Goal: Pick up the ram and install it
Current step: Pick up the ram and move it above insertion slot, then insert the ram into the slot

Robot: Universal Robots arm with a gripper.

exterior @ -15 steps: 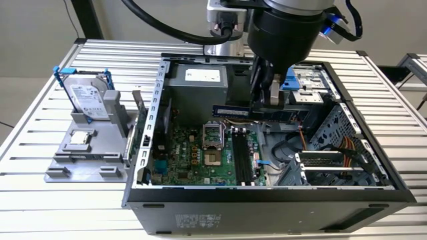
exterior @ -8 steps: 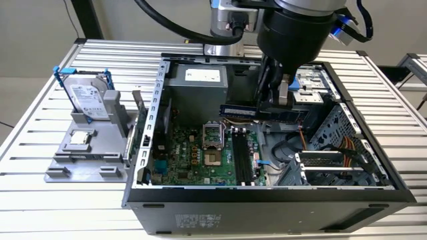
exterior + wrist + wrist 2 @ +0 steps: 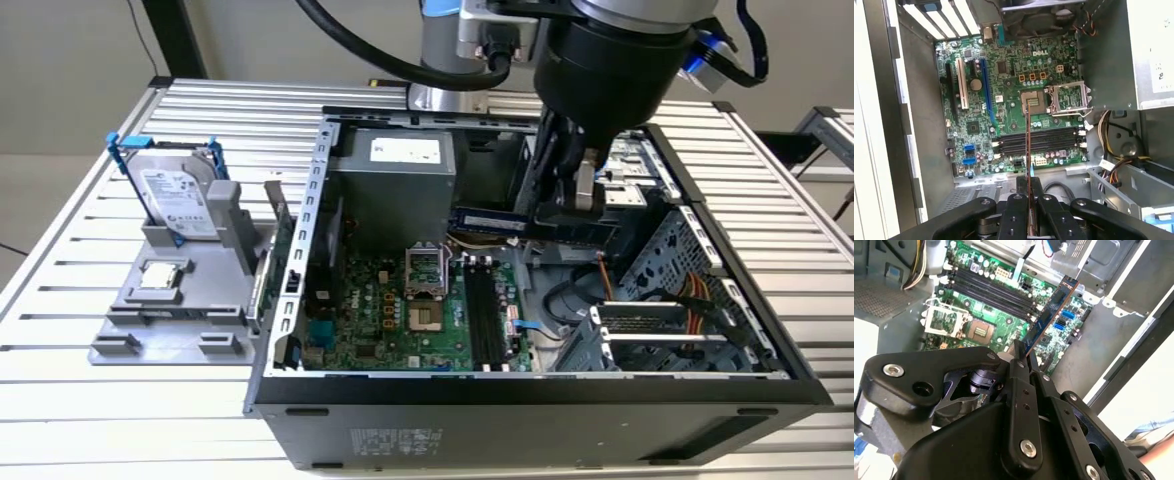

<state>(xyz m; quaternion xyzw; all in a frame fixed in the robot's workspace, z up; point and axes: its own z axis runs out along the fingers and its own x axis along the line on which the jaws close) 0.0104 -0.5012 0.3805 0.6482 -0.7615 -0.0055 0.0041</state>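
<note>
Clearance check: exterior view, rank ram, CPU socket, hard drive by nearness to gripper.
1. ram, held in the gripper.
2. CPU socket, on the motherboard.
3. hard drive, outside the case, exterior view's left.

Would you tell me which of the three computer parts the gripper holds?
The long, thin bluish-green ram stick, clamped in the black gripper; the silver hard drive and square processor sit in the grey holder.

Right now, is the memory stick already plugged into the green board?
No, the gripper holds the memory stick in the air above the green board.
</note>
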